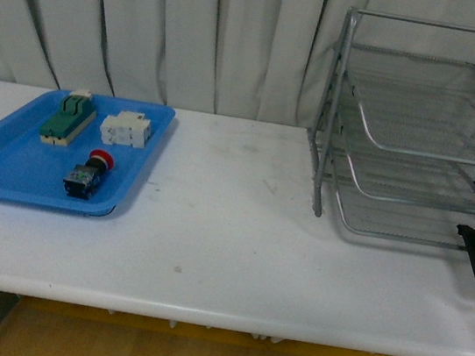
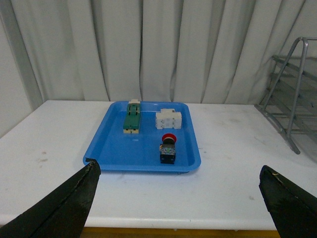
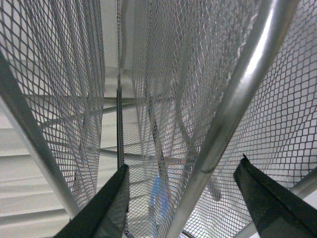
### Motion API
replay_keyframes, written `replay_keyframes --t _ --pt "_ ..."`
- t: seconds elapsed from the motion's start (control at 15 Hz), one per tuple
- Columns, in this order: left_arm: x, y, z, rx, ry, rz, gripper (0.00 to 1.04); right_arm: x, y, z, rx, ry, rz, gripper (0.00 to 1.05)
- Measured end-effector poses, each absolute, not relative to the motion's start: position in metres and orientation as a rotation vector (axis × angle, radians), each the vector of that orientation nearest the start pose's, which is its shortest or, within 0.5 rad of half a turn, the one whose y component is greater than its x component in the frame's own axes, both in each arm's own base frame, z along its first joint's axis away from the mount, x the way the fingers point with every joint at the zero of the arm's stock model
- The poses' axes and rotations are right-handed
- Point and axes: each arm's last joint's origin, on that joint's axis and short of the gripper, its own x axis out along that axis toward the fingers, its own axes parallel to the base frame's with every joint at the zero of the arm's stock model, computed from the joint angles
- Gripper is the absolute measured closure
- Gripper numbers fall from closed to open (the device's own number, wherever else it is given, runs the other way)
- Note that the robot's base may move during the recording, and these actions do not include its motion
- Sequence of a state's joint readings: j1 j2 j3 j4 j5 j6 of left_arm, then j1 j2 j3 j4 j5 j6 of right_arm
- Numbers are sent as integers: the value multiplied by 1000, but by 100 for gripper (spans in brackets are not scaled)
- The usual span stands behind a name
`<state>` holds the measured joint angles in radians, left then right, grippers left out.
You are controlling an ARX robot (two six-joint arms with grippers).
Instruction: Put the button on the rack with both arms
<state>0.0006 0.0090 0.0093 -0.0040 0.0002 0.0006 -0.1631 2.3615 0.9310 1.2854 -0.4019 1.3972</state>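
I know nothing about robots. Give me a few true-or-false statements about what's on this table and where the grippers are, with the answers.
1. The button lies in the blue tray, apart from the rack. True.
2. The blue tray holds only the button. False: a green-and-cream switch block and a white component lie there too.
3. The left gripper is open and holds nothing. True.
4. The right gripper hovers over the blue tray. False: it is at the rack, jaws open on either side of a rail.
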Motion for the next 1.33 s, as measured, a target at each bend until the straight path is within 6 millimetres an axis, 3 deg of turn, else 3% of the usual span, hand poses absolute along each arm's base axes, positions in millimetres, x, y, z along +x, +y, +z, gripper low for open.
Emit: replay_keyframes --t 0.4,0.47,0.8,1.33 --pt "98 0 166 1 4 0 7 399 -54 41 1419 265 107 97" --pt "98 0 166 1 4 0 7 399 -55 41 1457 268 99 101" --pt "98 0 166 1 4 0 7 371 -60 38 1505 311 54 101" --pt "98 0 166 1 4 1 7 276 -70 35 1536 453 -61 101"
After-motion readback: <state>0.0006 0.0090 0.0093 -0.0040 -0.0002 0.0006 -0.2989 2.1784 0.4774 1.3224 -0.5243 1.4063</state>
